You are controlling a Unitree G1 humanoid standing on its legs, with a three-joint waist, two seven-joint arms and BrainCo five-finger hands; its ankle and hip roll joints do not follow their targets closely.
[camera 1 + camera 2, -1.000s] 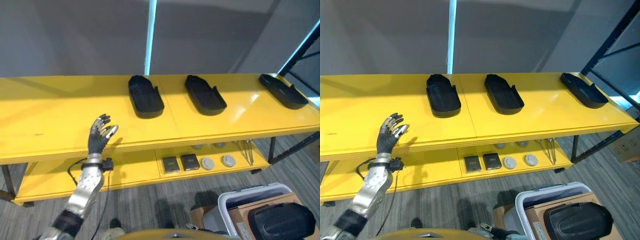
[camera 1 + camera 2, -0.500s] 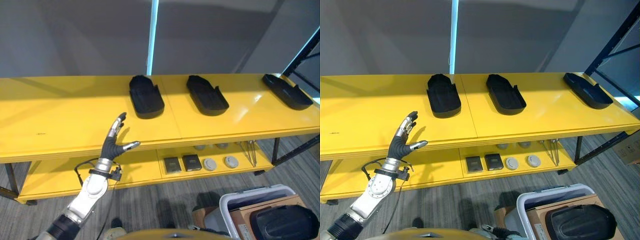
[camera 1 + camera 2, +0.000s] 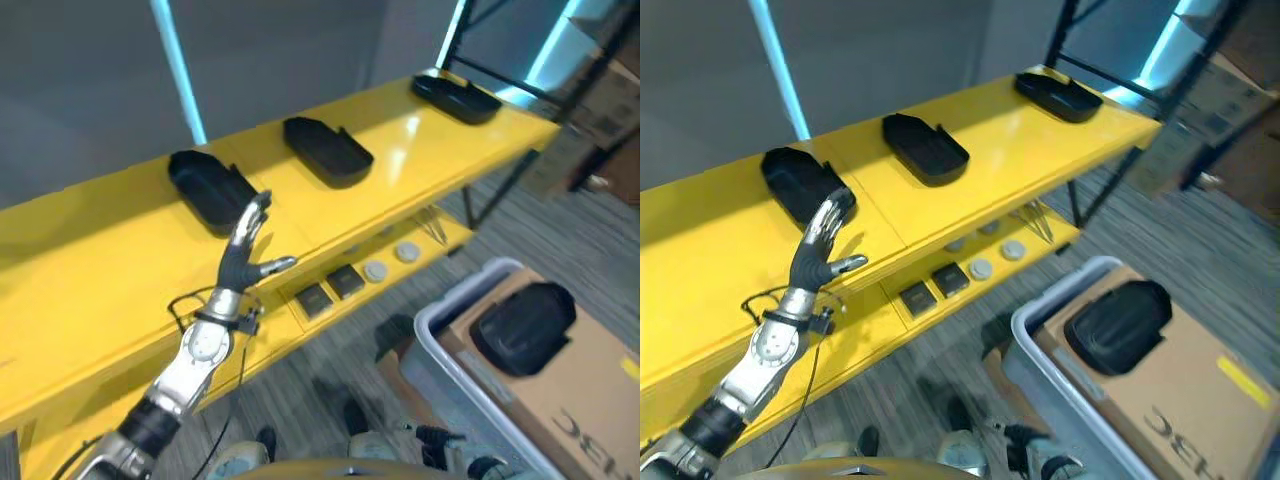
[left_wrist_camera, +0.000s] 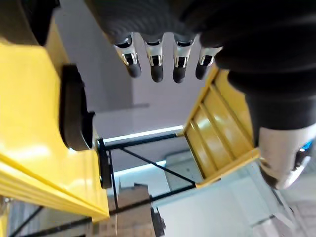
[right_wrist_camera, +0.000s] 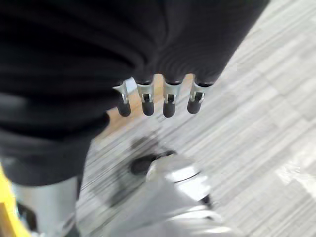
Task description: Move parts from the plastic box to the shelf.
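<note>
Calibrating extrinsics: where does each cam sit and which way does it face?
Left eye: head, looking down at the yellow shelf, left hand raised before it.
Right eye: same scene; shares the black part in the plastic box.
Left wrist: along open fingers toward the shelf.
Right wrist: along right hand at the floor.

Warehouse or workshop: long yellow steel shelf (image 3: 400, 150), black metal racking (image 3: 1080, 60), cardboard boxes (image 3: 600, 110), grey carpet-tile floor (image 3: 1240, 290)

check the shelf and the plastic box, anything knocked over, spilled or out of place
Nothing stands out. Three black parts sit flat in a row on the yellow shelf, and one more rests on the cardboard in the plastic box. Left hand is empty.
</note>
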